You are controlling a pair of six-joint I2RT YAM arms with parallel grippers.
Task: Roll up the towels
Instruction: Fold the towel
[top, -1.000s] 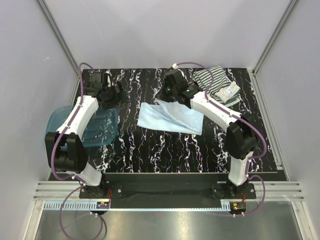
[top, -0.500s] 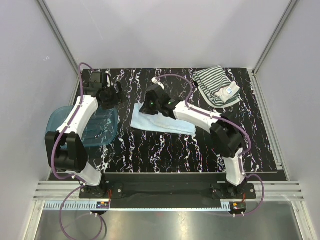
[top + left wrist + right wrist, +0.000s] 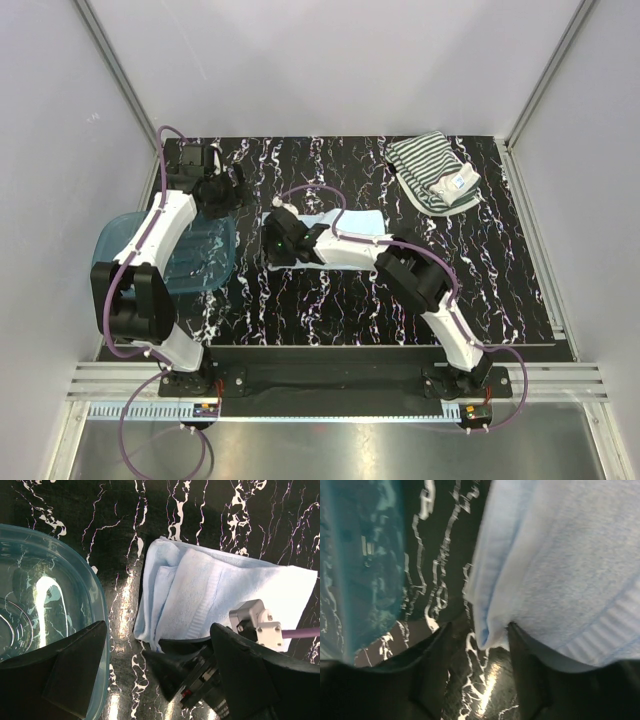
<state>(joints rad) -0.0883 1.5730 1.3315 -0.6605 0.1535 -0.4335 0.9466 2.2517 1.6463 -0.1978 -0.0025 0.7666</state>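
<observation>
The light blue towel (image 3: 352, 222) lies folded in a narrow band at the table's middle; in the left wrist view this towel (image 3: 200, 590) shows layered folds at its left end. My right gripper (image 3: 272, 247) sits low at that left end. Its jaws stand open, with the towel's corner (image 3: 492, 625) loose between the fingers (image 3: 432, 675). The striped towel (image 3: 432, 172) lies bunched at the back right, untouched. My left gripper (image 3: 222, 190) hovers open and empty at the back left, looking down on the blue towel and the right gripper (image 3: 192, 677).
A translucent blue plastic tub (image 3: 190, 262) stands at the left edge, close to the towel's left end; its rim (image 3: 97, 600) and its wall (image 3: 365, 565) show in both wrist views. The black marbled table (image 3: 330, 310) spreads in front.
My right arm swept left from the back middle, folding the light blue towel over into a narrower band. Its jaws then opened and let go of the towel. The left arm stayed still.
</observation>
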